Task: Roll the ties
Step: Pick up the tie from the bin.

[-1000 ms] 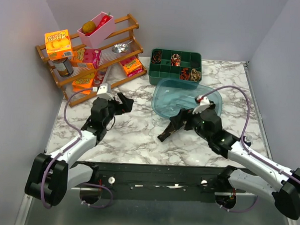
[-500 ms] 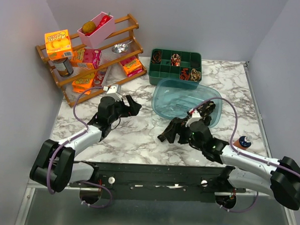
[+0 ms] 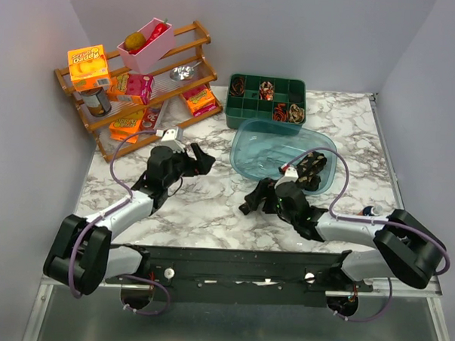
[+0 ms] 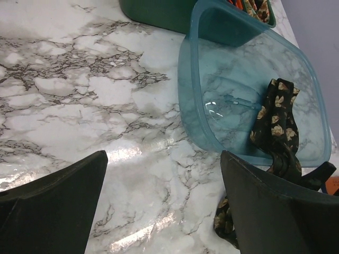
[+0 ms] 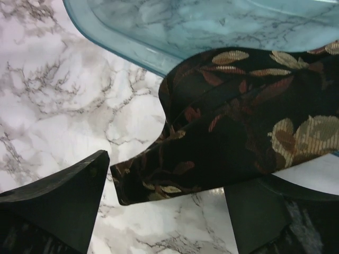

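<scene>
A dark brown-black tie with tan-gold leaves (image 3: 312,168) hangs out of the clear blue bin (image 3: 251,153) over its near rim. Its end (image 5: 159,185) lies flat on the marble. My right gripper (image 3: 255,200) is open low over that end. In the right wrist view (image 5: 164,174) the tie end lies between the two spread fingers. My left gripper (image 3: 195,160) is open and empty above bare marble left of the bin. The left wrist view (image 4: 164,159) shows the tie (image 4: 275,124) draped in the bin (image 4: 201,100). Several coiled ties (image 3: 279,110) sit in the green tray (image 3: 249,115).
A wooden rack (image 3: 191,63) with boxes, a can and a pink bin stands at the back left. A small blue object (image 3: 371,213) lies by the right arm. Purple cables loop off both arms. The table's grey walls close in on both sides.
My right gripper has moved left and toward the near edge, down to the tie end on the table. My left gripper shifted slightly right, then held still.
</scene>
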Action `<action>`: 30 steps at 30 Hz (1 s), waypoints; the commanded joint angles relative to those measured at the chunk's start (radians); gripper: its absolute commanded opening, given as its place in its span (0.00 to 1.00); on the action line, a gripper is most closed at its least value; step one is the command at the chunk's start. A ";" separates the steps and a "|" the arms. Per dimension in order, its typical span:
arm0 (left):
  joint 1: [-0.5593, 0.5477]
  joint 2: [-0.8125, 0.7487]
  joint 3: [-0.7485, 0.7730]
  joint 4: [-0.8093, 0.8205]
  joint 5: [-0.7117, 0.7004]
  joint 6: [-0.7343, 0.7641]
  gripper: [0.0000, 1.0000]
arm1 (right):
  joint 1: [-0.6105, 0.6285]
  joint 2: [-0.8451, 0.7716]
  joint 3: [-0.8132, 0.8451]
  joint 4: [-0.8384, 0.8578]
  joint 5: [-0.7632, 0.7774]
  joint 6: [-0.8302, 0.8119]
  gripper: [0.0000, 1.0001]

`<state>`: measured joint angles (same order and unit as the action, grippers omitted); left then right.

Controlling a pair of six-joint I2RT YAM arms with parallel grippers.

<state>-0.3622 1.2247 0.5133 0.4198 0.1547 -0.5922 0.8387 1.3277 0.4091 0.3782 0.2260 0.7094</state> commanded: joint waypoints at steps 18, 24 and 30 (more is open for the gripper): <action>-0.001 -0.119 -0.048 0.016 0.000 0.008 0.99 | 0.005 0.145 0.039 0.358 -0.043 -0.017 0.01; -0.001 -0.140 -0.038 -0.024 0.023 0.006 0.99 | 0.007 0.061 0.121 0.285 -0.048 -0.037 0.01; 0.003 -0.122 0.004 -0.068 0.063 -0.081 0.99 | 0.005 0.042 0.206 0.266 0.004 -0.033 0.01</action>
<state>-0.3622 1.1000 0.4770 0.4068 0.1806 -0.6064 0.8387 1.3865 0.5632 0.6495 0.1905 0.6868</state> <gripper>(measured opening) 0.987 0.030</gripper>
